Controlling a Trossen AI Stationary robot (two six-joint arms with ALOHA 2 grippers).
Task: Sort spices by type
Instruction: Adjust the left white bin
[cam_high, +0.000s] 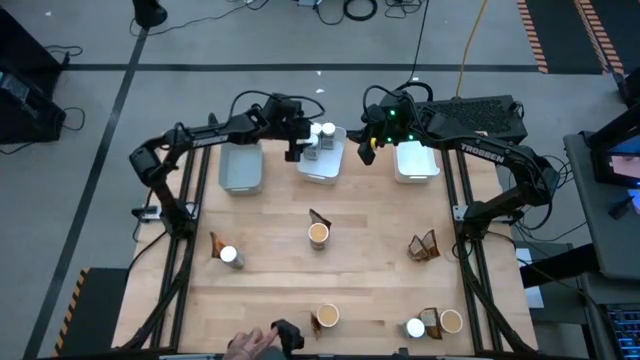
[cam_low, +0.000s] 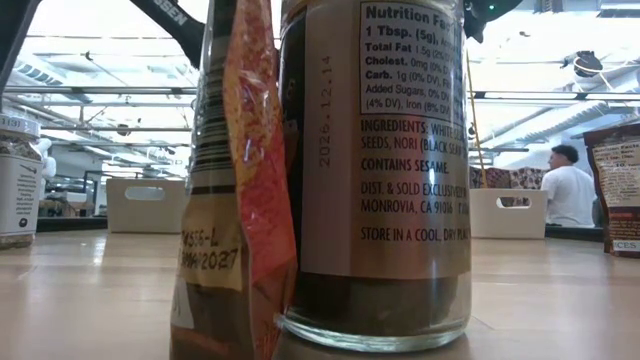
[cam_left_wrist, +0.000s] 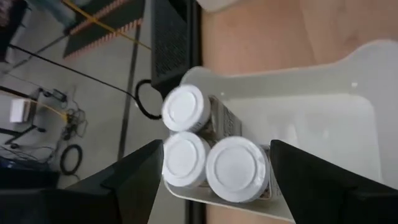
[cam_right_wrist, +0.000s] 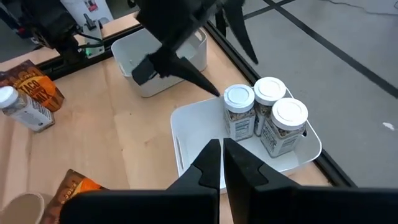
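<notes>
Black left tool (cam_high: 297, 146) hangs spread over the middle tray (cam_high: 320, 170), above three white-capped jars (cam_left_wrist: 205, 146) packed in one end. Right tool (cam_right_wrist: 222, 155) is pressed together nearby. More jars, tubs (cam_high: 318, 233) and what look like pouches (cam_high: 424, 246) sit about the wood bench (cam_high: 370, 290).

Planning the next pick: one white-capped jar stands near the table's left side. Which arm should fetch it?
Left. Its end effector is open over the middle tray, on that jar's side. The right end effector is shut and farther away.
</notes>
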